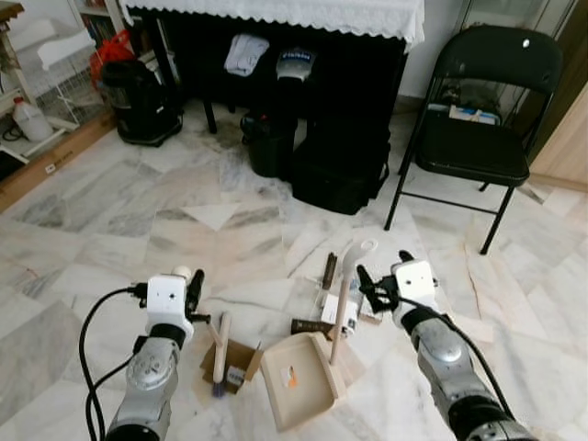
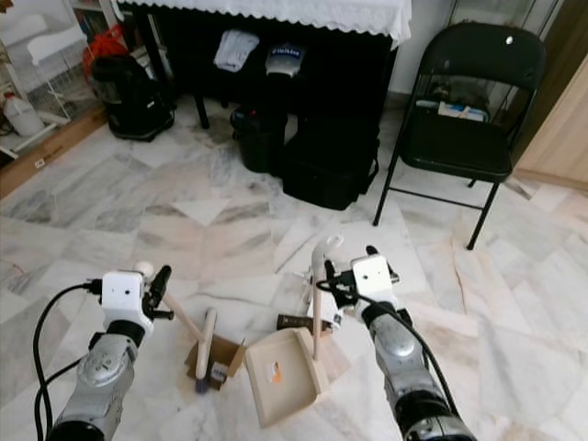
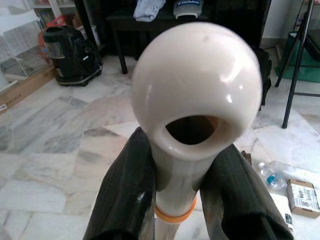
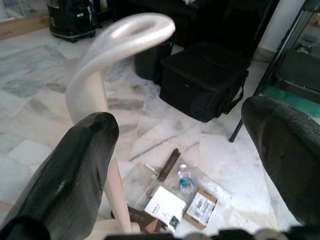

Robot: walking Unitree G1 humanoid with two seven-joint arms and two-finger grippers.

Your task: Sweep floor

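1. Left gripper (image 3: 175, 200), near left, pinching cream broom (image 1: 219, 347) handle below its rounded, holed tip; brush end on marble floor (image 1: 110, 248) against small box (image 1: 241, 360).
2. Right gripper (image 4: 180, 150) fingers spread wide, beside upright looped handle of beige dustpan (image 1: 299, 378).
3. Dustpan on floor, near centre, right of broom.
4. Litter (image 4: 186, 179) just beyond dustpan.

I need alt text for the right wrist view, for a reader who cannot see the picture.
The right gripper, its two black fingers open, faces the pale looped handle of a dustpan. Beyond it, on the marble floor, lie a small plastic bottle and small boxes; a black bag stands behind.
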